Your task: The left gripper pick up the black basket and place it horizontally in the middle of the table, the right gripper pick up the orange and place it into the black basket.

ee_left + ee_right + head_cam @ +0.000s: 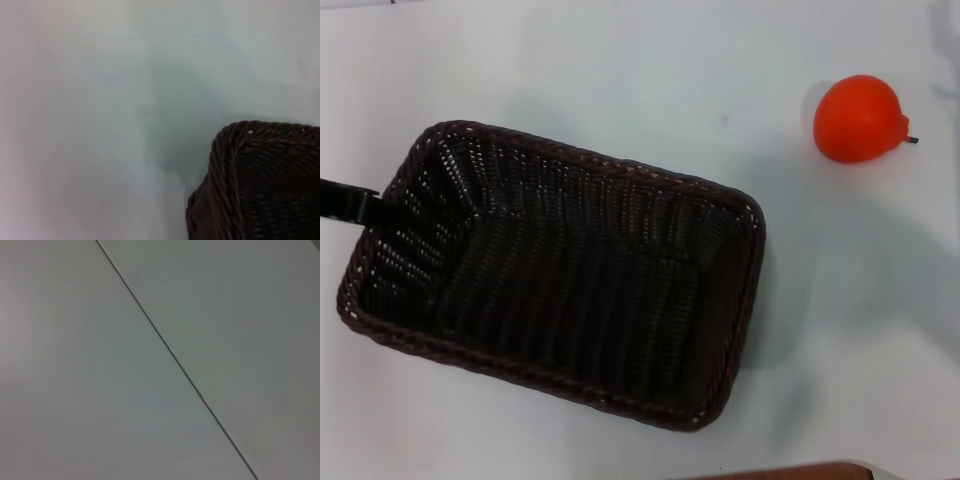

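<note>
The left pincer (pixel 365 207), a flat black bar reaching in from the robot's left, touches the near short end of the black basket (pixel 560 270) at its braided rim; only this one finger shows, so whether it is clamped on the wicker wall or merely resting against it cannot be told; the basket sits flat on the white table (pixel 620 70), stretching away from the pincer toward the robot's right with its long axis close to horizontal but slightly skewed, its far end lying a little lower than the pincer end; the left wrist view shows one rounded corner of the basket (pixel 260 185) with bare table (pixel 90 110) beside it; the basket is empty, its woven floor fully exposed; the orange (pixel 858 118) rests on the table well beyond the basket's far end from the pincer, apart from the rim and untouched; the right pincer appears in no view, and its wrist camera takes in only plain table (pixel 75 390) crossed by a thin dark seam (pixel 175 360); judged from this, the first half of the job looks nearly finished, with the basket about centred and perhaps needing only a small straightening and a let-go; the second half, lifting the orange and setting it inside the basket, is not yet begun.
</note>
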Motion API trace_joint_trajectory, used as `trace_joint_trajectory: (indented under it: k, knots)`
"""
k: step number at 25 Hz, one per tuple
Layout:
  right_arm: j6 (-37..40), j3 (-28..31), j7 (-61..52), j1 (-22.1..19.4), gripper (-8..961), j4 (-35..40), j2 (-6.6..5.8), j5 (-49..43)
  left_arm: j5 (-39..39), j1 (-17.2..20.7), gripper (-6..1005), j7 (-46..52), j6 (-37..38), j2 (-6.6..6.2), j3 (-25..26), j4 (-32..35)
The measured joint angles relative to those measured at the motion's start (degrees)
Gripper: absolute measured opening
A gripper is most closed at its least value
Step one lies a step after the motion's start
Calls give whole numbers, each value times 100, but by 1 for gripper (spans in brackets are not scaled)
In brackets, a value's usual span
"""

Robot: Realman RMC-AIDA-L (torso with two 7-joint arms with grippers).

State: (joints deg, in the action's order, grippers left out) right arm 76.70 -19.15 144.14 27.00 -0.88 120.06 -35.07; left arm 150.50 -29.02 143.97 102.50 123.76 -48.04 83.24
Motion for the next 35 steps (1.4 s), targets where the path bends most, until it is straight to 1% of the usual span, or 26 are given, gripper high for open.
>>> trace_joint_trajectory:
  k: [3, 6, 9, 12, 15, 20, 24, 29, 35]
  knots:
    - [-37, 0, 0, 6, 791, 0, 0, 0, -158, 48, 169, 1, 19, 5, 273, 156]
    - [-94, 2, 0, 3, 790, 0, -1, 0, -560, 110, 178, 1, 131, -4, 777, 260]
    - [-184, 44, 0, 3, 790, 0, -2, 0, -1056, 121, 188, 2, 301, -44, 1390, 107]
    - [-249, 87, 0, 25, 790, 17, -9, 0, -1358, 134, 197, 4, 352, -54, 1750, -57]
    - [-316, 115, 0, 75, 790, 42, -18, 0, -1615, 192, 207, 27, 360, -35, 1938, -211]
    - [-404, 115, 0, 108, 790, 50, -21, 0, -1989, 320, 223, 83, 253, 5, 2041, -409]
    - [-441, 121, 0, 115, 790, 53, -21, 0, -2256, 505, 235, 217, -107, 46, 2039, -676]
    - [-458, 124, 0, 114, 790, 54, -18, 0, -2691, 695, 251, 159, -610, 52, 1962, -1279]
    - [-461, 123, 0, 132, 790, 53, -18, 0, -2921, 834, 270, -55, -979, 68, 1949, -1892]
